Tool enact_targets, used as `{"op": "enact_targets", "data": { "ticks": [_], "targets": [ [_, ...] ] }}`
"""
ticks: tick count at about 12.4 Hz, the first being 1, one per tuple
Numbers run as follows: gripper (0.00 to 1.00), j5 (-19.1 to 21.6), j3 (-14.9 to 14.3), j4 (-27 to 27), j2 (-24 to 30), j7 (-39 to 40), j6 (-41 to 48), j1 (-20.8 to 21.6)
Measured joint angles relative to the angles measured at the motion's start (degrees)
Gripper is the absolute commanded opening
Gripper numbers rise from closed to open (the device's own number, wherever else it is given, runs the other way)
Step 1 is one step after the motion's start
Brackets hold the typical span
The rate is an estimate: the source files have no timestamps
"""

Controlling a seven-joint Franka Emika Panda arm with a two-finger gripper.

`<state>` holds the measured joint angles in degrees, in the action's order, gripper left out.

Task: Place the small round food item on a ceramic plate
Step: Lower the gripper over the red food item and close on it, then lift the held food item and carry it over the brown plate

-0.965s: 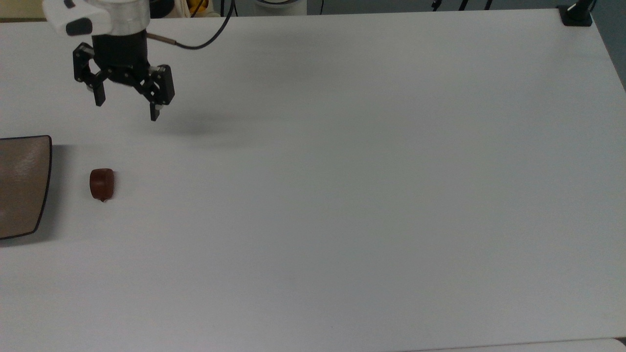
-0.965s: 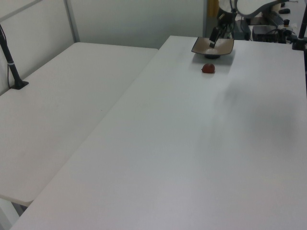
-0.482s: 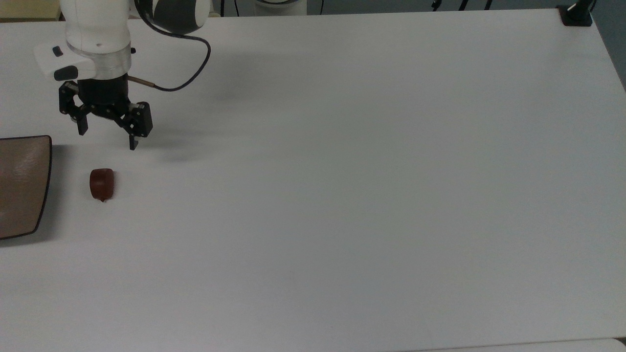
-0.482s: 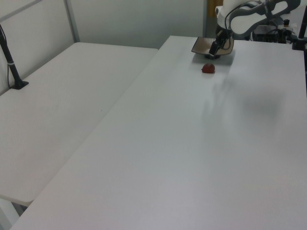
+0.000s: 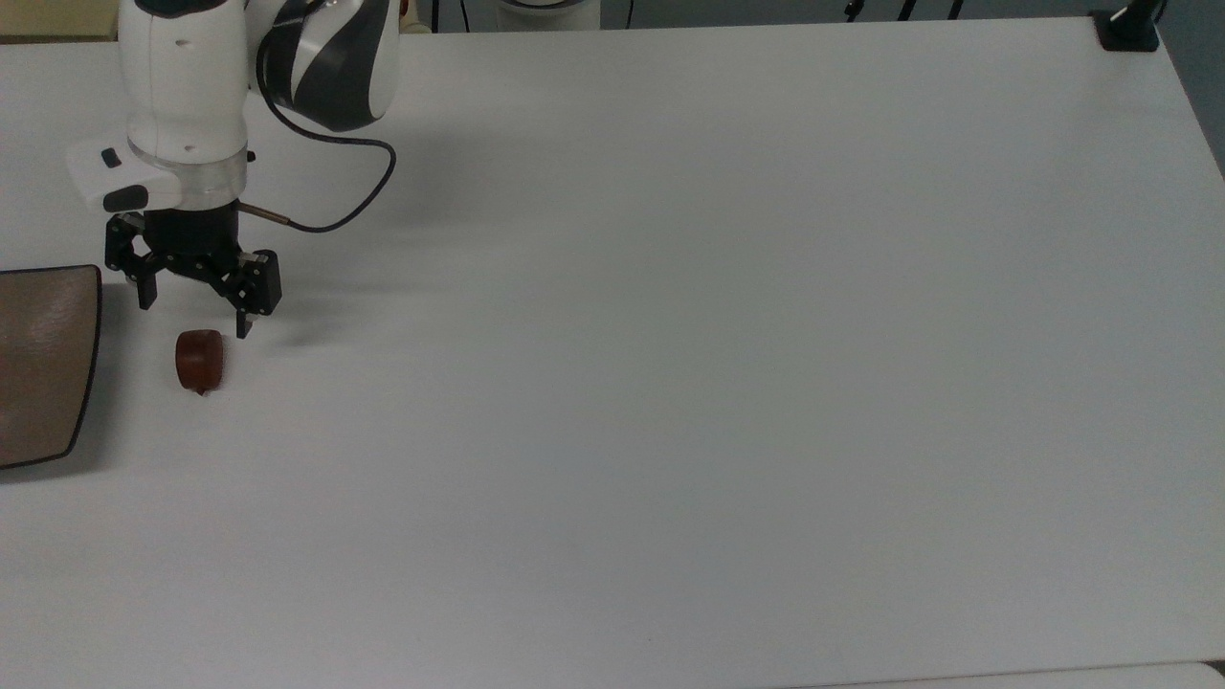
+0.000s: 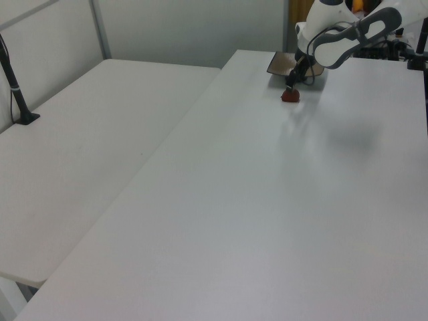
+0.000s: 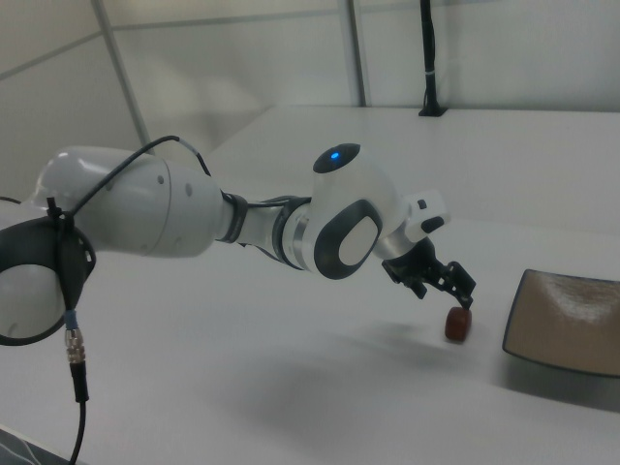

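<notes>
As we compare this moment with the ones just before, we see the main change: the gripper has come down and forward from high above the table, and now hangs just behind and over the food item. That tells us the approach is nearly over and the grasp comes next. The food itself has not moved.

Going left to right in the top view, we take the food as our landmark. To its left, near but not touching, lies the plate, cut by the top view's left edge. We see nothing on its glossy brown face; in the right view the plate also looks bare, so the placing is not yet done. Next comes the food, resting on the table with its small tip pointing toward the near edge. Right above it in the top view, the jaws are spread wide and hold nothing, one finger up-left of the food, the other just beside its upper right. In the right view the gripper sits close over the food without closing on it.

We judge that a little more descent, centred on the food, is needed before the jaws can close. The carry to the plate is short.
</notes>
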<state>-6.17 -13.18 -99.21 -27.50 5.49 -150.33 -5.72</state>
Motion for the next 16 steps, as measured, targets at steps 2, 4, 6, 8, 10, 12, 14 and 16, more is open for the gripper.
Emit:
{"op": "enact_targets", "data": {
  "ticks": [2, 4, 6, 8, 10, 12, 14, 16],
  "targets": [
    [1.0, 0.0, 0.0, 2.54, -3.04, 0.0, -0.64, -0.19],
    [1.0, 0.0, 0.0, 3.29, -4.75, 0.0, -2.27, -0.19],
    [1.0, 0.0, 0.0, 3.66, -6.01, 0.0, -2.72, -0.2],
    [1.0, 0.0, 0.0, 4.2, -7.01, 0.0, -3.58, -0.2],
    [1.0, 0.0, 0.01, 4.46, -7.96, 0.0, -5.34, -0.28],
    [1.0, 0.0, 0.0, 4.47, -8.28, 0.02, -5.71, -0.63],
    [0.88, 0.0, 0.0, 4.48, -8.79, 0.11, -5.71, -0.89],
    [0.32, 0.0, 0.04, 4.58, -9.52, 0.16, -5.94, -0.89]
  ]
}}
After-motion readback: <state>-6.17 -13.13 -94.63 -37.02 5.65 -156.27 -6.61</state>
